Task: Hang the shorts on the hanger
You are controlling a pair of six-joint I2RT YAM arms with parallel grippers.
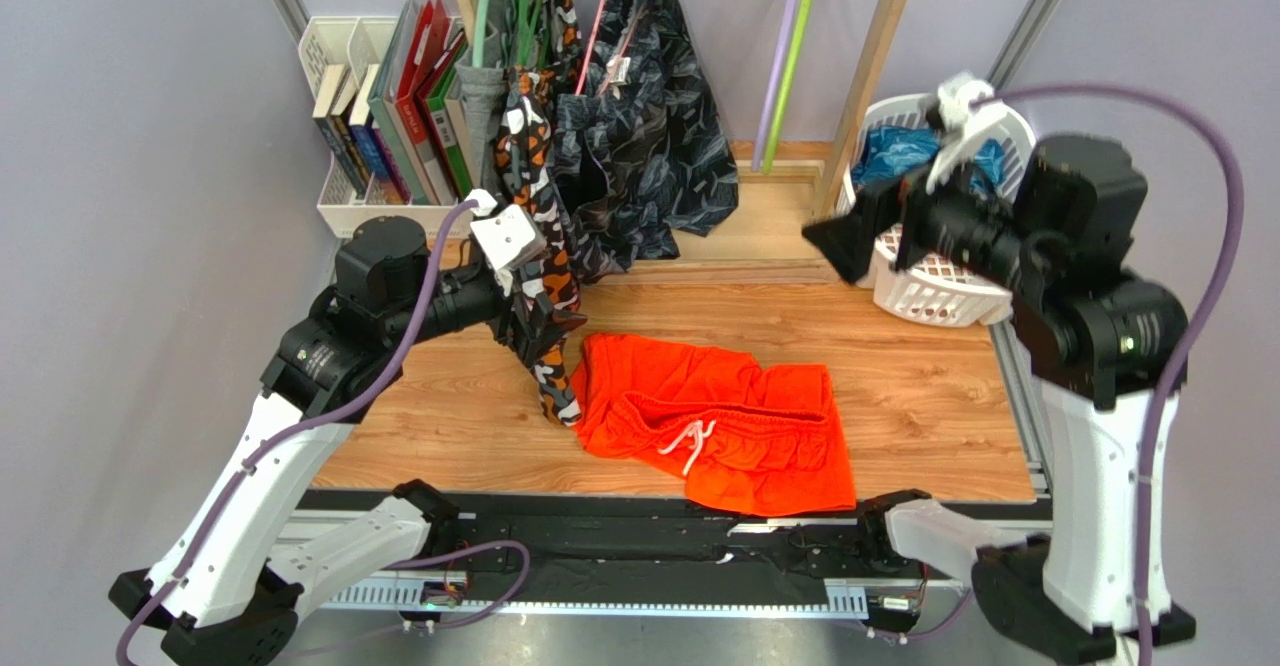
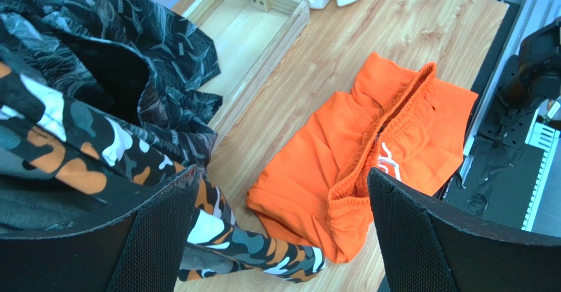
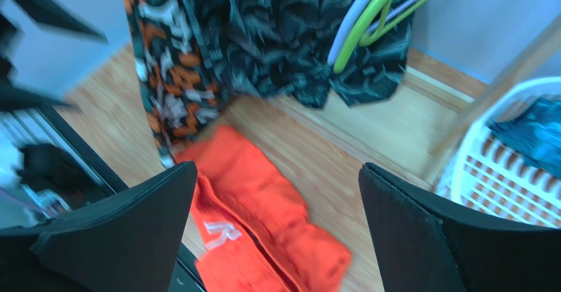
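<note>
The shorts (image 1: 714, 419) lie flat and a little rumpled on the table (image 1: 932, 396), in the lower middle of the top view, with the waistband and white drawstring facing up and one edge reaching the near rim. Nothing holds them.

The hanger (image 3: 359, 25) hangs at the upper middle of the right wrist view, beside a lavender hanger (image 3: 339, 32) and in front of the black patterned shorts (image 1: 646, 126); what it hangs from is out of sight. It is well apart from the shorts on the table.

The left gripper (image 2: 283, 177) has its jaws spread wide with nothing between them. It is raised above the table at the left, close to the camo garment (image 1: 541, 276), possibly brushing it, though the dark fingers are hard to pick out against the cloth. The right gripper (image 3: 278, 168) is likewise wide open and holds nothing, raised at the right of the frame just in front of the white laundry basket (image 1: 939, 284).
</note>
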